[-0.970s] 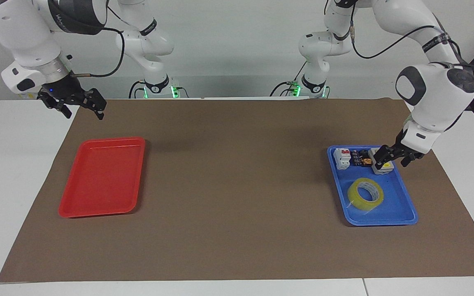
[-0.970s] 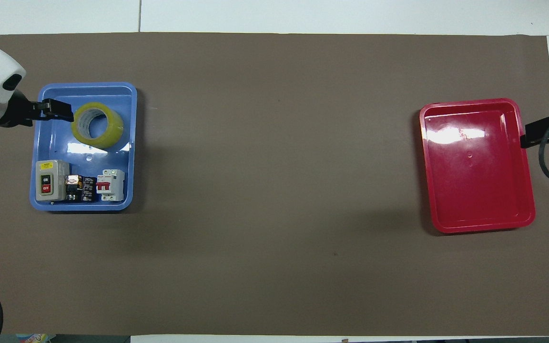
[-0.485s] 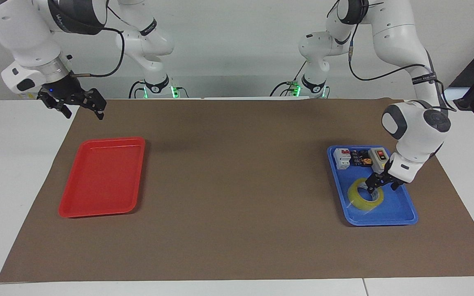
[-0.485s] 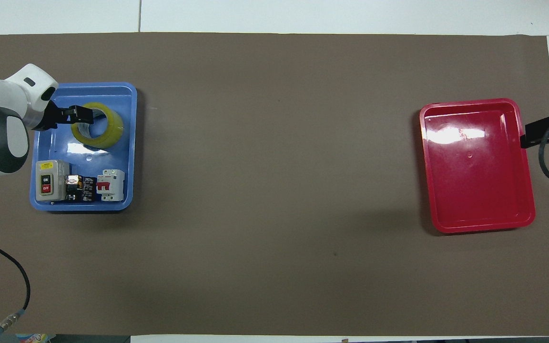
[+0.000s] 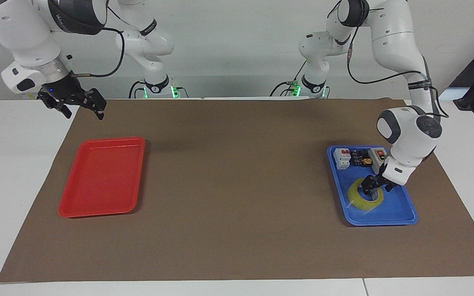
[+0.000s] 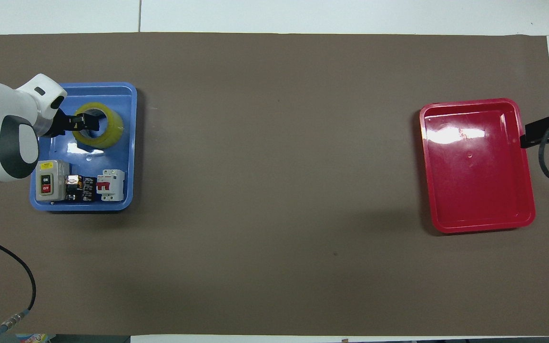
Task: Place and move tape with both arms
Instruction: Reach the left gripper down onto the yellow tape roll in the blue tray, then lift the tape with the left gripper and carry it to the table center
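The yellow tape roll (image 5: 362, 201) lies flat in the blue tray (image 5: 381, 222), in the part farther from the robots. It also shows in the overhead view (image 6: 111, 131). My left gripper (image 5: 376, 189) is down at the roll, open. One finger reaches into the white core and the other stands outside the roll's wall, on the side toward the left arm's end. In the overhead view the left gripper (image 6: 85, 122) covers that side of the roll. My right gripper (image 5: 81, 107) is open, empty and raised over the mat's edge by the red tray (image 5: 101, 176), where it waits.
The blue tray (image 6: 132, 143) also holds a grey ON/OFF switch box (image 6: 51, 179), a small black module (image 6: 81, 188) and a white breaker (image 6: 111, 185) along its edge nearer the robots. The red tray (image 6: 477, 166) has nothing in it. A brown mat (image 5: 237, 185) covers the table.
My left gripper has come down onto the tape roll and set its fingers around the roll's wall. The right arm has not moved.
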